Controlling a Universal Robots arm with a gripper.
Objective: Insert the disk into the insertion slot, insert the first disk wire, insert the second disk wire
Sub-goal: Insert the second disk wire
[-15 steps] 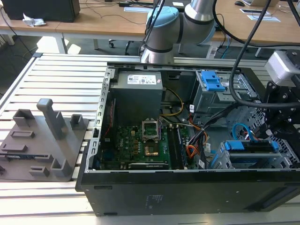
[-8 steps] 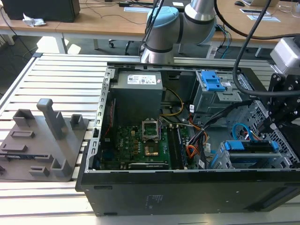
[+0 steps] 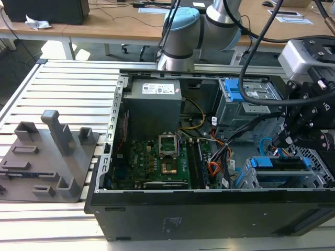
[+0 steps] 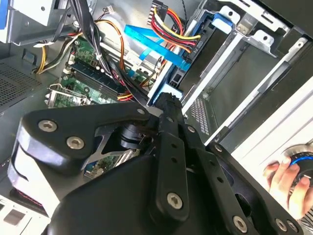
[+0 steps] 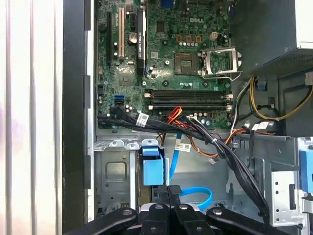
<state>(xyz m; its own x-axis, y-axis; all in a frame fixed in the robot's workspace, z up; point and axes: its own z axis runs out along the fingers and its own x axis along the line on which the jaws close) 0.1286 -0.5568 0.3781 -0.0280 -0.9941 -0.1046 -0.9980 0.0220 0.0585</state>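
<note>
Green motherboard in open case; grey power supply behind — grey plastic fixture on slatted table.

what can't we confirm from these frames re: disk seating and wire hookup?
- Wire end at the disk: in the exterior view the gripper covers it.
- Contact point below the fingertips: in the first wrist view the gripper linkage cuts it off.
- Seating depth in the insertion slot: in that view the gripper hides the lower part of the cage.
- Blue cable end: in the second wrist view it runs behind the gripper body.
</note>
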